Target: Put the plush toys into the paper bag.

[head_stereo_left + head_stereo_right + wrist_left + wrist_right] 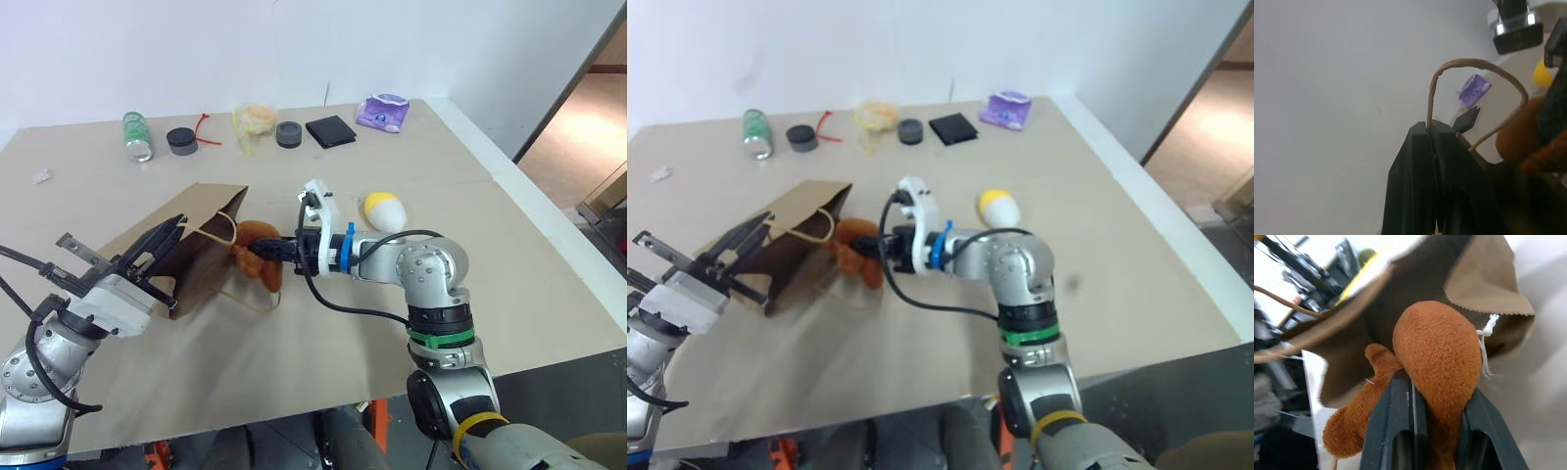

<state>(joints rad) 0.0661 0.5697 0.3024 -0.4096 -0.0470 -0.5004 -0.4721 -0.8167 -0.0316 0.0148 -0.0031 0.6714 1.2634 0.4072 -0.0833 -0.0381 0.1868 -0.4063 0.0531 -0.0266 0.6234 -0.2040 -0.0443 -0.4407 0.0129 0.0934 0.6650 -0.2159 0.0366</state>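
The brown paper bag [211,250] lies on its side on the table, its mouth facing right. My left gripper [173,228] is shut on the bag's cord handle [1474,63], which loops up, and holds the mouth raised. My right gripper [271,250] points left and is shut on the brown gingerbread-man plush toy [1437,347], which hangs right at the bag's mouth [1484,279], partly past its edge. The white egg plush with a yellow end [384,211] rests on the table to the right, behind my right wrist.
Along the table's far side stand a green bottle [137,135], two black round caps [181,141] [288,133], a crumpled yellowish wrapper [255,122], a black wallet [330,131] and a purple wipes packet [382,113]. The table's right edge [549,230] runs diagonally.
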